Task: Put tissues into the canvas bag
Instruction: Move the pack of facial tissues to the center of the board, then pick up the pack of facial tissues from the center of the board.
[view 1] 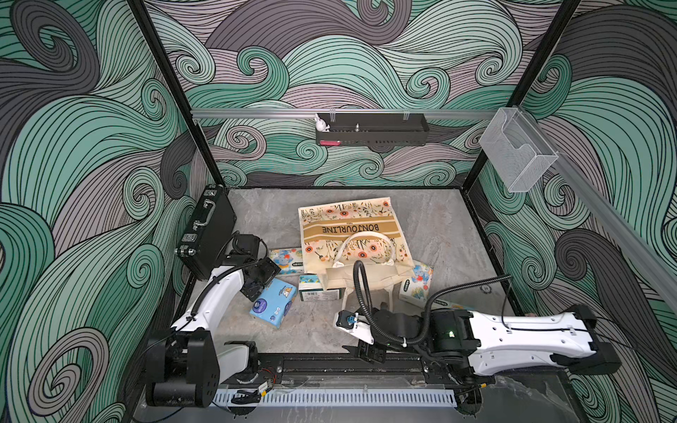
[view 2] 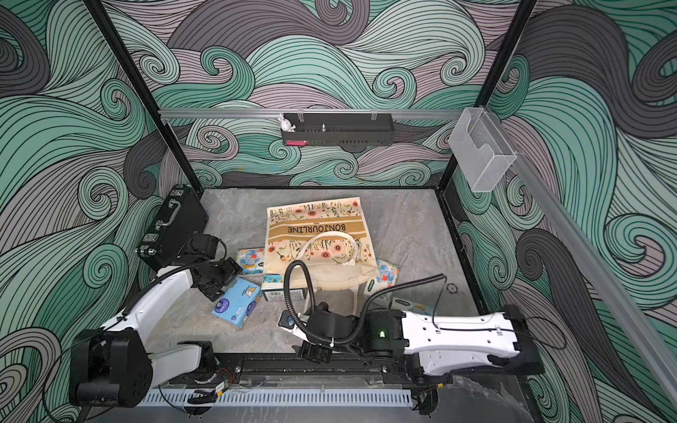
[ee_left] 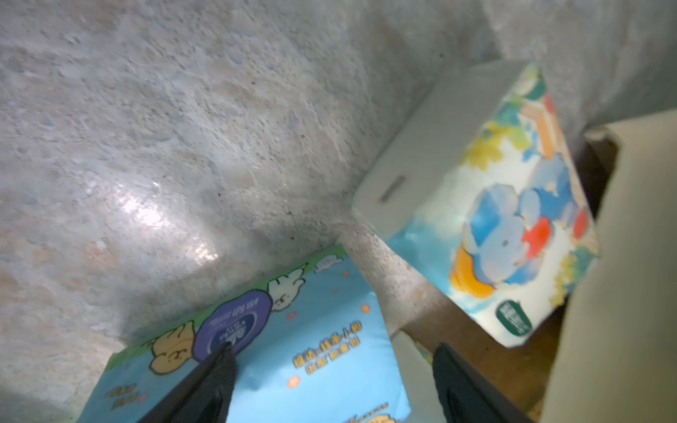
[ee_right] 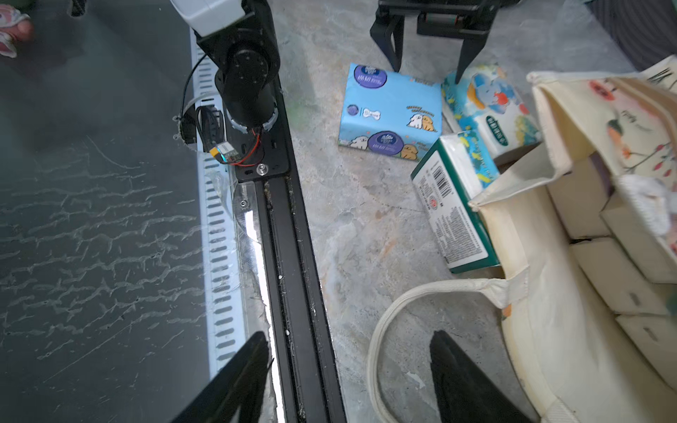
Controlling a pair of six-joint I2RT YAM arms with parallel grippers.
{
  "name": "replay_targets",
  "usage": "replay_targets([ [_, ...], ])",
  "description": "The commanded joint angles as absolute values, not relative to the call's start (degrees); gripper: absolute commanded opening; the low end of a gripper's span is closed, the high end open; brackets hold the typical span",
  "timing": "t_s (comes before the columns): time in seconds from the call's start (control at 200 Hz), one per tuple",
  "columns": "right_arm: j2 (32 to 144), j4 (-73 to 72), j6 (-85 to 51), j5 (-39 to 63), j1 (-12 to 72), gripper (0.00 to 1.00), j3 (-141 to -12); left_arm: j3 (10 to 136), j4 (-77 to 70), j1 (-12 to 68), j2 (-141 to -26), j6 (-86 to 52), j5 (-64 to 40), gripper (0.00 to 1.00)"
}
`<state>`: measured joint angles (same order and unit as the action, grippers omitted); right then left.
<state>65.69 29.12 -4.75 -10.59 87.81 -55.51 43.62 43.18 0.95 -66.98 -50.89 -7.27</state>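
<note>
Left gripper (ee_right: 428, 73) wide, empty, blue pack (ee_right: 388, 106) just under it: likely soft, light, slick wrap; pinch across narrow width. Right gripper (ee_right: 350, 340) part-open, empty.

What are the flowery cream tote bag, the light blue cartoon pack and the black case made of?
Cream floral tote bag: matte woven cloth, probably canvas; it sags and shows stitched hems. Light blue cartoon-printed pack: thin glossy plastic film, soft inside; it glints and puckers. Black hard briefcase: rigid shell, plastic or metal, unclear; its fittings shine like metal.
</note>
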Motion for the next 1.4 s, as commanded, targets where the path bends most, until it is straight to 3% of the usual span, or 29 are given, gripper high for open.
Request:
replay_targets([
  [0.0, 70.09, 23.30, -11.07, -6.88, 88.33, 0.70, -57.16, 42.06, 46.22, 1.14, -62.63, -48.13, -11.28, 0.86],
  [0.22, 76.41, 2.12, -34.08, -5.76, 86.77, 0.67, -51.66, 32.07, 42.11, 2.09, -54.42, -51.66, -17.02, 0.82],
  [0.36, 79.00, -4.32, -42.84, -7.33, 85.52, 0.77, -50.14, 29.31, 42.95, 2.37, -51.85, -51.24, -16.02, 0.82],
  [0.51, 79.98, -11.11, -58.66, -6.37, 80.33, 0.75, -46.40, 27.42, 43.17, 3.52, -50.50, -51.51, -17.95, 0.82],
  [0.786, 95.53, -25.29, -73.65, 0.73, 77.04, 0.75, -48.32, 29.53, 49.04, 6.17, -44.20, -52.76, -14.31, 0.82],
  [0.911, 101.62, -29.57, -75.82, 1.78, 77.08, 0.82, -50.21, 35.92, 54.61, 6.15, -45.60, -49.08, -4.39, 0.82],
  [1.006, 104.03, -31.83, -75.52, 1.27, 77.06, 0.89, -50.96, 38.83, 56.33, 6.06, -46.71, -47.45, -0.59, 0.74],
  [1.106, 107.05, -36.24, -77.45, 1.14, 76.60, 0.90, -50.95, 39.09, 55.71, 5.94, -47.53, -46.58, 0.70, 0.48],
  [1.151, 108.70, -37.91, -78.77, 1.22, 76.30, 0.90, -51.06, 38.64, 54.84, 5.98, -48.14, -46.62, -0.29, 0.40],
  [1.296, 112.52, -42.56, -81.17, 0.58, 75.58, 0.87, -51.05, 36.53, 52.85, 5.98, -50.99, -47.54, -1.58, 0.39],
  [1.396, 113.19, -43.19, -81.45, -0.31, 75.45, 0.87, -51.00, 36.62, 52.90, 5.86, -53.05, -48.14, -0.27, 0.45],
])
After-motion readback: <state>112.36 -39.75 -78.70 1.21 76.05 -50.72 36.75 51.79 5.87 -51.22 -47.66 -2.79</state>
